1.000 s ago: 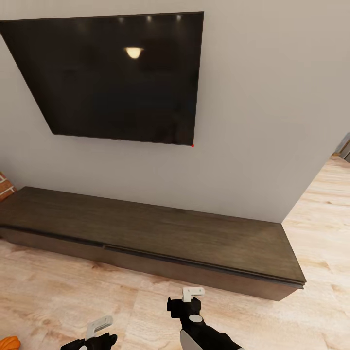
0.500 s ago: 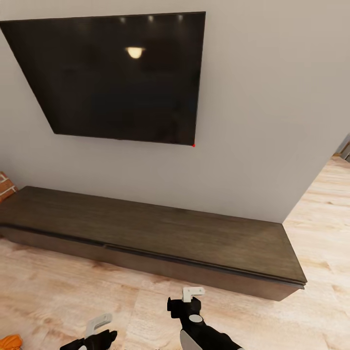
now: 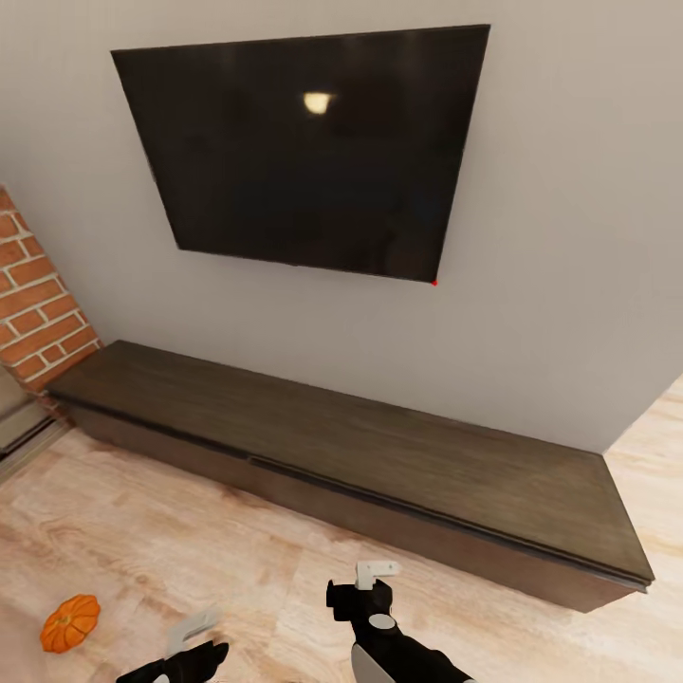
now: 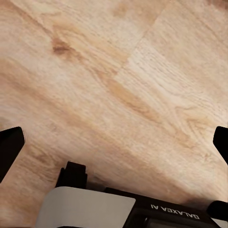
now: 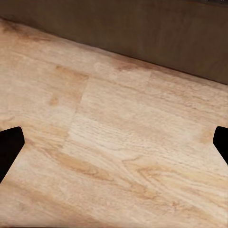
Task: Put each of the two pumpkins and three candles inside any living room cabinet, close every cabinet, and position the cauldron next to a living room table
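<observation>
Since half a second ago the head camera has swung leftward, so the whole scene sits further right in the frame and a red brick wall [image 3: 38, 294] now shows at the left edge. One small ribbed orange pumpkin [image 3: 70, 622], round with a short dark stem, now lies fully in view on the pale wood-grain floor [image 3: 190, 550], well apart from the cabinet [image 3: 379, 455].

That cabinet is a long, low, dark-brown wood-grain unit with a flat top, set against a plain grey wall; its handle-less drawer fronts look flush and closed. Above it hangs a flat black screen [image 3: 313, 152], glossy, with a small lamp reflection.

Both arms are held low in front of the robot, over bare floor. The left gripper [image 3: 194, 631] points forward with one white finger showing; its wrist camera sees dark fingertips [image 4: 10, 147] at opposite edges, spread wide with nothing between them. The right gripper [image 3: 378, 572] reaches toward the cabinet's base, its dark fingertips [image 5: 9, 147] likewise wide apart and empty.
</observation>
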Robot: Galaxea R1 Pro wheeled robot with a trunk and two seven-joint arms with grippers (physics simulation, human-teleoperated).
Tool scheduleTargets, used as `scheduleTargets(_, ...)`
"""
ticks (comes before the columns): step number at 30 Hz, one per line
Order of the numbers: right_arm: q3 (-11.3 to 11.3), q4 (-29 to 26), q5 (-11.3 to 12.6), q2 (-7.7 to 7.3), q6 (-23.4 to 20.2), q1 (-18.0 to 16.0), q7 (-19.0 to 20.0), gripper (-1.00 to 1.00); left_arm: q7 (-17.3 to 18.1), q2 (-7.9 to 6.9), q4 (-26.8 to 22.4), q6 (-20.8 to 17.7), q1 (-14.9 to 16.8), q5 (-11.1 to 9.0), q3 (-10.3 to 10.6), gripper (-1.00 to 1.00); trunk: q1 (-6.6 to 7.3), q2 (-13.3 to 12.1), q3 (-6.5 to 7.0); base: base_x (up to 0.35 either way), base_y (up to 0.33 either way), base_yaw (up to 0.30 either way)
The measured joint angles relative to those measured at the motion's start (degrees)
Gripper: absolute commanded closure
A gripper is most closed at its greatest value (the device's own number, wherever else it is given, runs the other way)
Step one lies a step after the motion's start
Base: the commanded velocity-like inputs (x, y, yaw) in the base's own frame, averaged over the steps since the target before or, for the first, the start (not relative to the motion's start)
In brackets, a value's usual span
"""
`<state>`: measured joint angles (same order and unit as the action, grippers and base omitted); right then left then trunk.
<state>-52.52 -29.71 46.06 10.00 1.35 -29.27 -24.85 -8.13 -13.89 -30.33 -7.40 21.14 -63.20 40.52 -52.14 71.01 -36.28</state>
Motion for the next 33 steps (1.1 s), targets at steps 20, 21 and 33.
scheduleTargets(20,0.00,0.00,0.00,0.00,0.00,0.00,0.00,-1.00,0.00,0.00,0.01,0.01,-0.03,0.00,0.07,-1.00,0.00,0.00,0.00,-0.024,0.020,0.290)
scheduleTargets(21,0.00,0.00,0.00,0.00,0.00,0.00,-0.01,-1.00,0.00,0.00,0.01,0.01,-0.04,0.00,0.07,-1.00,0.00,0.00,0.00,0.000,0.000,0.290)
scheduleTargets(33,0.00,0.05,0.00,0.00,0.02,0.00,0.03,-1.00,0.00,0.06,0.01,0.03,-0.05,0.00,0.07,-1.00,0.00,0.00,0.00,0.000,0.000,0.290)
